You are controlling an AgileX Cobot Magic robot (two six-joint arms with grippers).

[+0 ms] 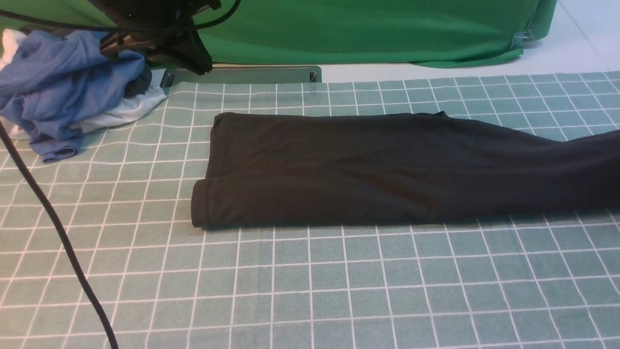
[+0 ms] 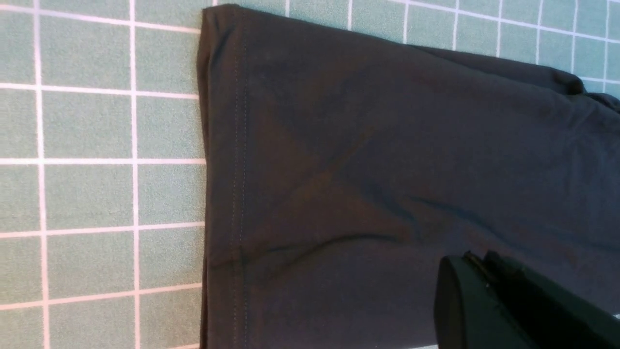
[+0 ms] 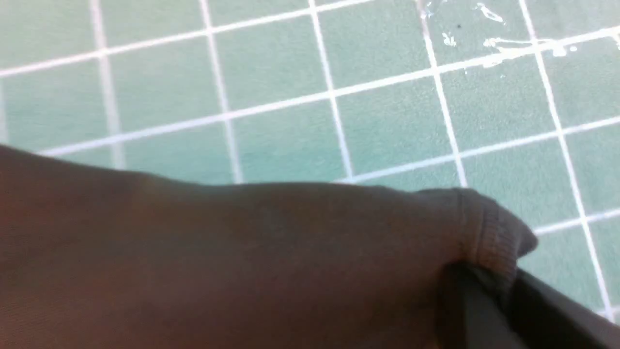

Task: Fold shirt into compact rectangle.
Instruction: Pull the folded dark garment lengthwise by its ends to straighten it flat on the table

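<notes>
The black shirt (image 1: 363,169) lies as a long folded strip across the checked cloth, its hemmed end at the left. Toward the right edge of the front view it rises off the table. In the right wrist view my right gripper (image 3: 503,278) is shut on the shirt (image 3: 242,252), with a ribbed edge (image 3: 489,237) bunched between its fingers and lifted above the cloth. This gripper lies outside the front view. My left gripper (image 2: 477,259) hangs shut and empty above the shirt (image 2: 363,145) near the stitched hem. The left arm (image 1: 160,39) shows dark at the top left.
A heap of blue and white garments (image 1: 58,92) sits at the back left. A black cable (image 1: 58,228) runs down across the left side of the checked tablecloth (image 1: 310,281). The green backdrop cloth (image 1: 363,29) hangs behind, with a grey metal bar (image 1: 242,75) at the table's far edge.
</notes>
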